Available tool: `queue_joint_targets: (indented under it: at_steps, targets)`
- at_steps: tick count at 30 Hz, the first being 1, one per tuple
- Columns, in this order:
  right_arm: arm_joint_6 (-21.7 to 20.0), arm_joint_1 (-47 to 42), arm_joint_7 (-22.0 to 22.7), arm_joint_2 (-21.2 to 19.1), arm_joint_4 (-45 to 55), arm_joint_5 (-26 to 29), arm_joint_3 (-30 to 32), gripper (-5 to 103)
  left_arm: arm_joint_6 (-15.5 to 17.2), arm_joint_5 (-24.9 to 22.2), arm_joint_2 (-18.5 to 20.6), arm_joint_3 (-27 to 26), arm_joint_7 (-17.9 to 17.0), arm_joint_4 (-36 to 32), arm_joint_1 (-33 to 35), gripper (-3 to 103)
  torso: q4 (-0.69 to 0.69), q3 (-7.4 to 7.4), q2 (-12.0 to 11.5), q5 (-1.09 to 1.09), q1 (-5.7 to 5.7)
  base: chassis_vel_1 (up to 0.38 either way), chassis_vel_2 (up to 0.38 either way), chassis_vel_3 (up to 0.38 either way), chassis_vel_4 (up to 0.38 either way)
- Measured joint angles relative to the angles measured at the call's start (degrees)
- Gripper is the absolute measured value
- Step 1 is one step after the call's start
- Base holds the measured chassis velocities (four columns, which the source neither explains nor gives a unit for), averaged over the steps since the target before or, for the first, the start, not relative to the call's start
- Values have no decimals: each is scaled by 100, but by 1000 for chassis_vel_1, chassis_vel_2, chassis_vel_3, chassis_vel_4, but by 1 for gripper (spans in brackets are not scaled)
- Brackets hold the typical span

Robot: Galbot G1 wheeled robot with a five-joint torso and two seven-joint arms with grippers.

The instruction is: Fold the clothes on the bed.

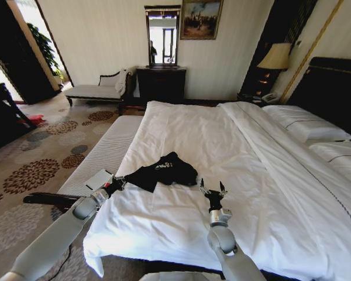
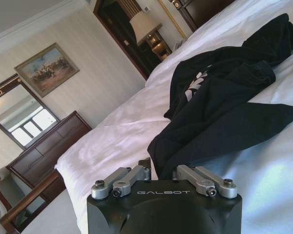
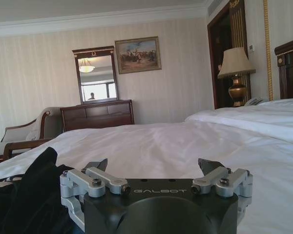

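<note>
The clothes, a black T-shirt point(image 1: 167, 170) with small white lettering, lie crumpled on the white bed point(image 1: 222, 140) near its foot end. My left gripper point(image 1: 120, 183) sits at the shirt's left edge, shut on a fold of the black fabric point(image 2: 219, 122); in the left wrist view that gripper point(image 2: 161, 165) has the cloth running out from between its fingers. My right gripper point(image 1: 212, 187) rests just above the sheet to the right of the shirt, open and holding nothing. In the right wrist view the right gripper point(image 3: 155, 165) has the shirt point(image 3: 34, 195) beside it.
A pale padded bench point(image 1: 105, 152) runs along the bed's left side, by my left arm. Pillows point(image 1: 307, 123) and a dark headboard point(image 1: 333, 88) are at the right. A chaise point(image 1: 96, 88), a dresser with a mirror point(image 1: 161, 82) and a lamp point(image 1: 276, 58) line the far wall.
</note>
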Motion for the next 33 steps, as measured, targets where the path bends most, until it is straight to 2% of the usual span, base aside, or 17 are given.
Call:
queue_joint_targets:
  at_steps: [1,5,6,7,10,11,13,14,16,17,19,22,27,28,31,32,33]
  targets:
    - [0,-22,1,-7,16,-1,20,100,0,-18,13,-43,-14,-41,67,19,0,0,0,0,0,0,0,0,0]
    - [14,-101,2,-43,74,-1,110,100,-4,-391,219,-343,22,-362,529,40,3,0,0,0,0,0,0,0,0]
    - [14,-101,2,-43,74,-1,110,100,-4,-391,219,-343,22,-362,529,40,3,0,0,0,0,0,0,0,0]
    - [23,-118,2,-45,85,-1,131,100,17,-661,280,-426,81,-507,660,40,3,0,0,0,0,0,0,0,0]
    - [64,-242,2,-7,140,-54,272,100,286,-1666,313,-495,166,-973,800,57,5,0,0,1,0,0,0,0,0]
    - [64,-242,2,-7,140,-54,272,100,286,-1666,313,-495,166,-973,800,57,5,0,0,1,0,0,0,0,0]
    - [90,-330,2,36,167,-111,364,100,680,-2587,146,-503,81,-1414,781,68,-3,-1,0,0,0,0,0,0,0]
    - [95,-336,2,43,167,-123,371,100,837,-2912,50,-539,13,-1577,782,68,-4,-1,0,1,0,0,0,0,0]
    - [96,-335,2,53,168,-143,371,100,1175,-3633,-234,-654,-183,-1887,795,78,-2,-1,0,2,0,0,0,0,0]
    - [96,-335,2,53,168,-143,371,100,1175,-3633,-234,-654,-183,-1887,795,78,-2,-1,0,2,0,0,0,0,0]
    - [96,-320,3,54,171,-144,351,100,1401,-4127,-459,-741,-336,-2065,821,89,1,0,0,2,1,0,0,0,0]
    - [94,-310,4,47,176,-143,352,100,1538,-4457,-574,-814,-438,-2132,868,94,2,0,0,2,1,0,0,0,0]
    - [94,-322,7,39,157,-128,433,100,2508,-5902,-882,-1047,-1065,-2092,983,100,2,0,0,1,0,0,0,0,0]
    - [94,-322,7,39,157,-128,433,100,2508,-5902,-882,-1047,-1065,-2092,983,100,2,0,0,1,0,0,0,0,0]
    - [94,-311,12,35,130,-115,459,100,3291,-7238,-1279,-1375,-1840,-2053,1175,100,1,0,0,0,1,0,0,0,0]
    - [94,-311,12,35,130,-115,459,100,3291,-7238,-1279,-1375,-1840,-2053,1175,100,1,0,0,0,1,0,0,0,0]
    - [94,-304,14,34,121,-112,463,100,3424,-7530,-1387,-1492,-2028,-2066,1248,100,1,0,0,0,1,0,0,0,0]
